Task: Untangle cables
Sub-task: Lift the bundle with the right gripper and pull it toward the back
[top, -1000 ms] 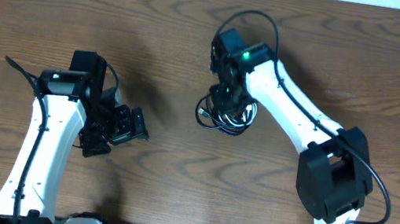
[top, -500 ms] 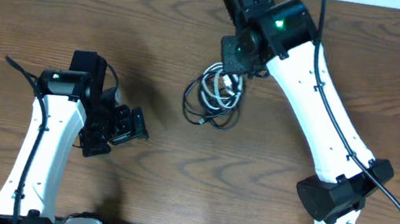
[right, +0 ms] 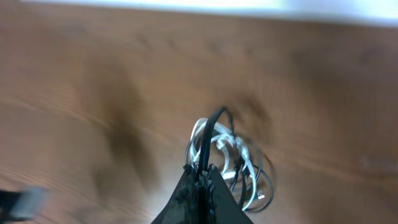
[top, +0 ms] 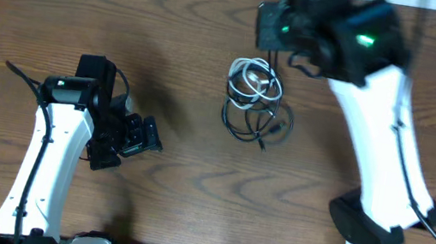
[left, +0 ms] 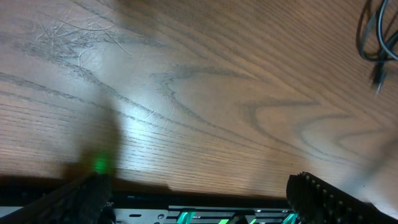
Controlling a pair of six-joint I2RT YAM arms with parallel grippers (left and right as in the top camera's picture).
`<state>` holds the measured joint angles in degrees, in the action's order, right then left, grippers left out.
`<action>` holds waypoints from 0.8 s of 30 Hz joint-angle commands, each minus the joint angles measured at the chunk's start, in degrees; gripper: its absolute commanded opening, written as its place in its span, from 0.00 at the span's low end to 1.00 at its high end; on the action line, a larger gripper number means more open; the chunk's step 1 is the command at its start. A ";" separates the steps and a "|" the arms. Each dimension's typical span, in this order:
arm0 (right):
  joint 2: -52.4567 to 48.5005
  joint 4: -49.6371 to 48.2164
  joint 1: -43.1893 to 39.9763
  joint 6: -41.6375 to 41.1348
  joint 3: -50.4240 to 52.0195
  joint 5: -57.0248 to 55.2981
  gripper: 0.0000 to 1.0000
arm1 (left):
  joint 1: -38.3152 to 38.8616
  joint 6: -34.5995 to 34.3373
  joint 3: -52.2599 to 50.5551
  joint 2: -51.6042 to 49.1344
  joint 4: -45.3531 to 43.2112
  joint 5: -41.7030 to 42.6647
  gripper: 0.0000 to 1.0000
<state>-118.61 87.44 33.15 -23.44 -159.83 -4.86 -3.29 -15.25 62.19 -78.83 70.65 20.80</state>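
Overhead, the tangled cables (top: 253, 103) hang from the right gripper, a white coil (top: 250, 82) atop black loops. The left gripper (top: 132, 139) sits well apart to their left, and the right gripper (top: 277, 29) is a blur just beyond them, jaws unreadable. The left wrist view adds that its fingers (left: 329, 198) are spread wide and empty, with the tangle only at the frame's corner. The right wrist view settles the rest (jaws pinched shut on one black strand (right: 206, 134) rising from the tangle), so the lift should probably go slowly, letting that strand slide free rather than drag the coil.
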 commanded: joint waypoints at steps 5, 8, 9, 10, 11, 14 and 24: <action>4.20 0.70 -0.46 4.24 -4.94 6.93 0.01 | -0.17 -1.86 -0.15 -0.15 0.26 -0.50 0.95; 3.39 2.49 -0.48 2.19 -3.10 -0.09 0.02 | -0.17 -3.37 -0.15 -0.15 0.26 -0.48 0.95; 3.15 3.34 -0.48 -0.63 -2.34 -3.80 0.02 | -0.17 -3.37 -0.15 -0.15 0.26 -0.50 0.95; 3.08 4.00 -0.48 -3.69 -1.42 -7.52 0.01 | -0.17 -3.37 -0.15 -0.15 0.28 -0.50 0.95; 3.08 4.28 -0.48 -5.92 -0.48 -9.77 0.02 | -0.17 -3.34 -0.15 -0.15 0.37 -0.50 0.95; 3.13 3.13 -0.48 -6.51 0.15 -7.17 0.02 | -0.17 -3.34 -0.15 -0.15 0.79 -0.50 0.95; 5.99 -8.35 -3.87 7.93 -1.64 18.71 0.02 | -0.17 -3.34 -0.15 -0.15 1.33 -0.50 0.95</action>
<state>-114.93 78.15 30.48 -19.88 -160.20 14.06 -3.29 -18.22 62.19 -78.83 71.64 20.80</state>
